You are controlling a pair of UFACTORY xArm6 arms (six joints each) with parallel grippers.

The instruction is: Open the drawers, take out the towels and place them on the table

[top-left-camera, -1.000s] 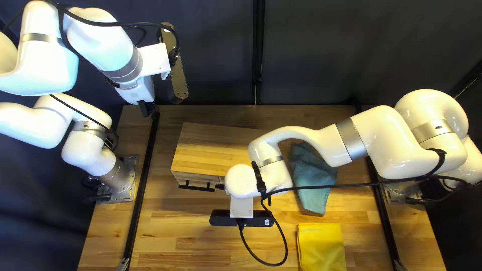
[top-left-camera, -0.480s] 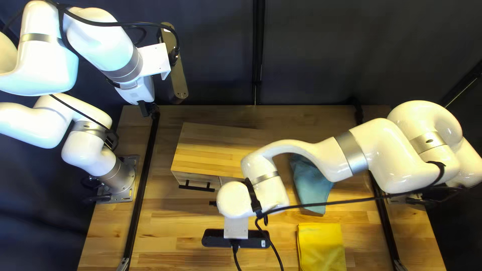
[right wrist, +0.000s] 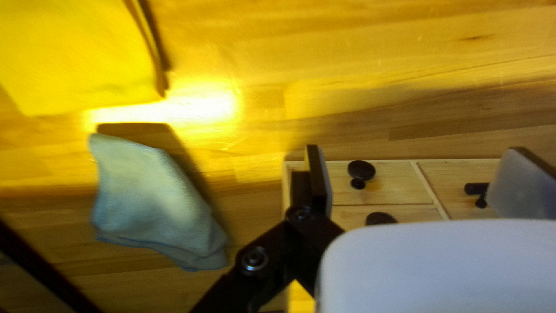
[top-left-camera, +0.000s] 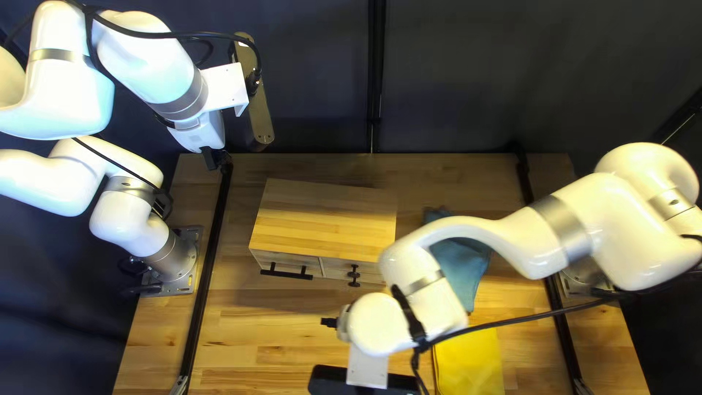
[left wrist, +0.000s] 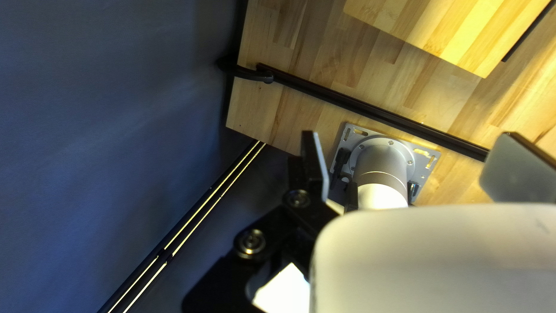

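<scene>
Right jaws stand apart facing boxy wooden drawers (right wrist: 386, 193).

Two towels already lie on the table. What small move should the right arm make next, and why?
Probably steer the open, empty right pincer to the long black bar handle on the pale wooden drawer box: that drawer looks shut and the pincer faces its front. Whether it holds a towel cannot be seen.

Left arm (top-left-camera: 137, 71) folded high, left of drawer chest (top-left-camera: 323, 219), left gripper (left wrist: 412, 143) spread wide, right arm (top-left-camera: 493, 241) bent low before chest's front, right gripper (right wrist: 417, 156) spread wide
</scene>
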